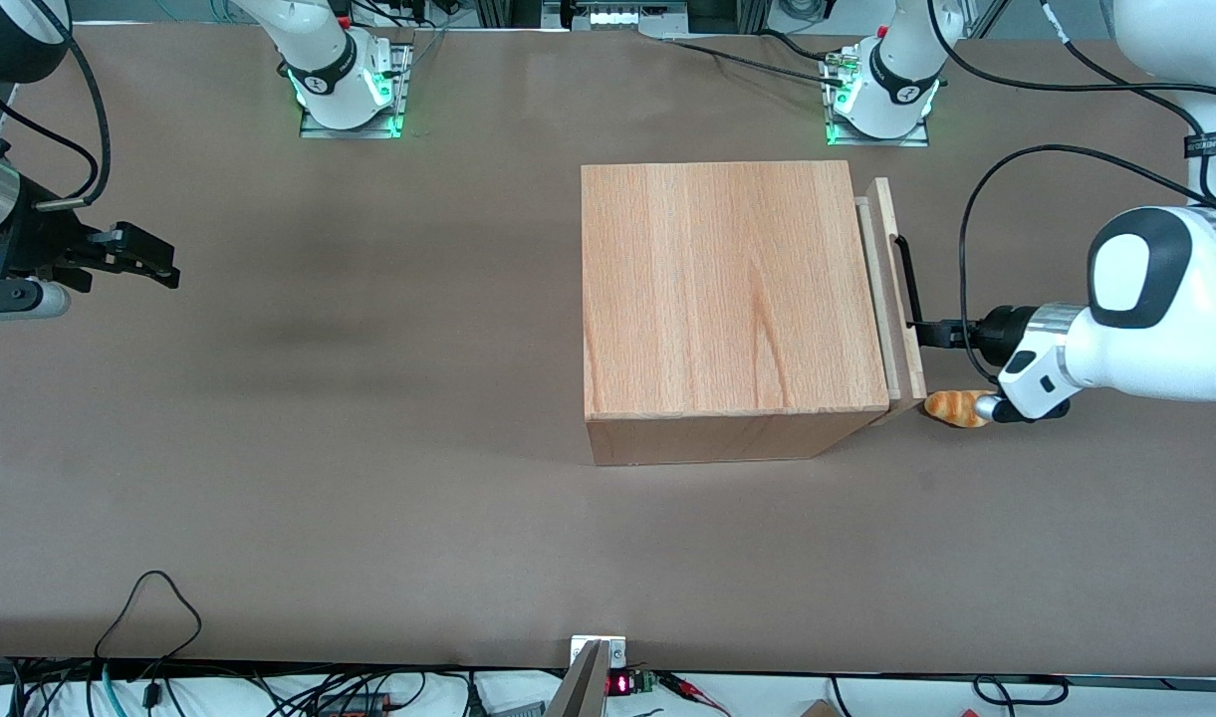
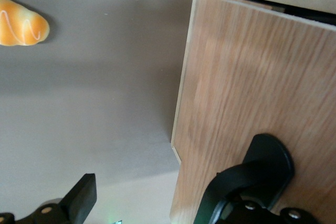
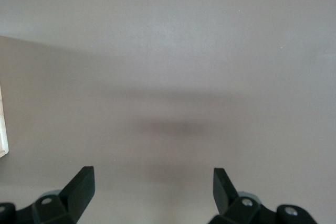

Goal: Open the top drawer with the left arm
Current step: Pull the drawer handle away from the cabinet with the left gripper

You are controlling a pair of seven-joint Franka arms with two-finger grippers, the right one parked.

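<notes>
My gripper (image 1: 924, 335) sits level with the drawer front, reaching in sideways from the working arm's end of the table, and its two fingers stand spread apart: in the wrist view one fingertip (image 2: 80, 196) hangs over bare table while the other is hidden by the curved end of the handle (image 2: 257, 174), so the jaws are wide and I cannot tell whether that one touches the bar. In the front view my fingertips meet the single long black bar handle near its end closer to the front camera. That handle belongs to the top drawer (image 1: 893, 299), whose thick oak-coloured front panel stands slightly out from the casing, a narrow strip of paler wood showing between panel and box; the wrist view shows a dark gap along the panel's edge where it has parted from the frame. The one big wooden box casing (image 1: 727, 299) lies directly ahead of my gripper, toward the parked arm's end. Just beside my wrist, nearer the front camera and close to the drawer panel's corner, lies one small orange bread roll (image 1: 953, 407) with pale stripes. My one white arm (image 1: 1125, 339) trails a black cable (image 1: 976, 214) looping above it. All of this rests on the brown table (image 1: 368, 448).
</notes>
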